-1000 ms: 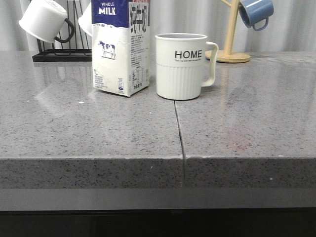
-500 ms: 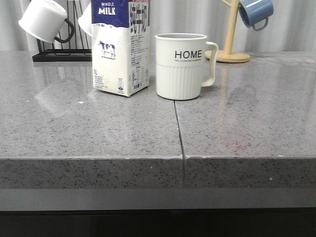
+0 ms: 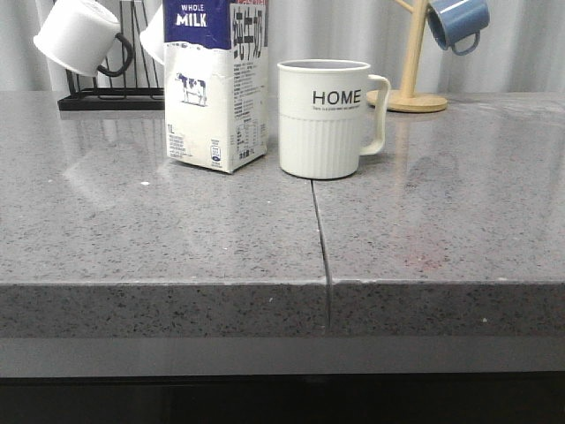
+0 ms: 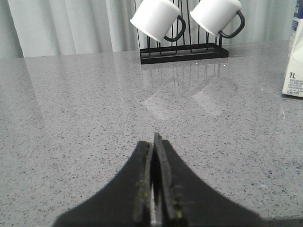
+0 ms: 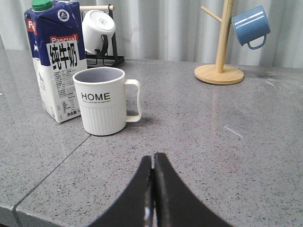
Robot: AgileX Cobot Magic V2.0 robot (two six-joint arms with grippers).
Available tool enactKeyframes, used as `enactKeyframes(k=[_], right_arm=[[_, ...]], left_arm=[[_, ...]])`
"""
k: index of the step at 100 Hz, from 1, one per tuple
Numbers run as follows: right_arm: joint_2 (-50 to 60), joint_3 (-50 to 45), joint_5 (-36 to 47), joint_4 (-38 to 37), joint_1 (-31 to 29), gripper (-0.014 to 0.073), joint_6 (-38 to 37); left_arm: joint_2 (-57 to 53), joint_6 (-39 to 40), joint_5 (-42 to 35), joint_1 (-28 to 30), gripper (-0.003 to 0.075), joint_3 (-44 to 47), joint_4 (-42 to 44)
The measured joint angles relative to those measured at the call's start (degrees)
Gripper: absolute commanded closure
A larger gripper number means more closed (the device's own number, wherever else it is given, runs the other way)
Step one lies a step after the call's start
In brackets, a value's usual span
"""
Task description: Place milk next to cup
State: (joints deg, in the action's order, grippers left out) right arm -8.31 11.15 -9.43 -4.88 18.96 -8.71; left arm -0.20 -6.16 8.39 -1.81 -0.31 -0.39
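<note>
White milk (image 3: 216, 84) upright on grey bench (image 3: 159, 238), just beside cup (image 3: 324, 117), both well ahead of right hand (image 5: 153, 163), left hand (image 4: 154, 142) and right both pressed together, empty

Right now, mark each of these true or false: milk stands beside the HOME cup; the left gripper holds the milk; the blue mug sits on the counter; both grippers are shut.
1. The milk stands upright just left of the cup. True.
2. The left gripper holds the milk. False: it is shut on nothing, away from the carton.
3. The blue mug sits on the counter. False: it hangs from the wooden mug tree.
4. The right gripper is shut too. True.
</note>
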Motion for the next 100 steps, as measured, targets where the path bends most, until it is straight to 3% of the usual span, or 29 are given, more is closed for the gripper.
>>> enactKeyframes(k=[84, 100], right_arm=[[0.0, 0.0, 0.0, -1.9, 0.0, 0.066, 0.32], [0.0, -0.38, 0.35, -2.13, -3.86, 0.066, 0.32]], left_arm=[[0.0, 0.09, 0.0, 0.09, 0.0741, 0.0, 0.39], [0.0, 0.09, 0.0, 0.09, 0.0741, 0.0, 0.39]])
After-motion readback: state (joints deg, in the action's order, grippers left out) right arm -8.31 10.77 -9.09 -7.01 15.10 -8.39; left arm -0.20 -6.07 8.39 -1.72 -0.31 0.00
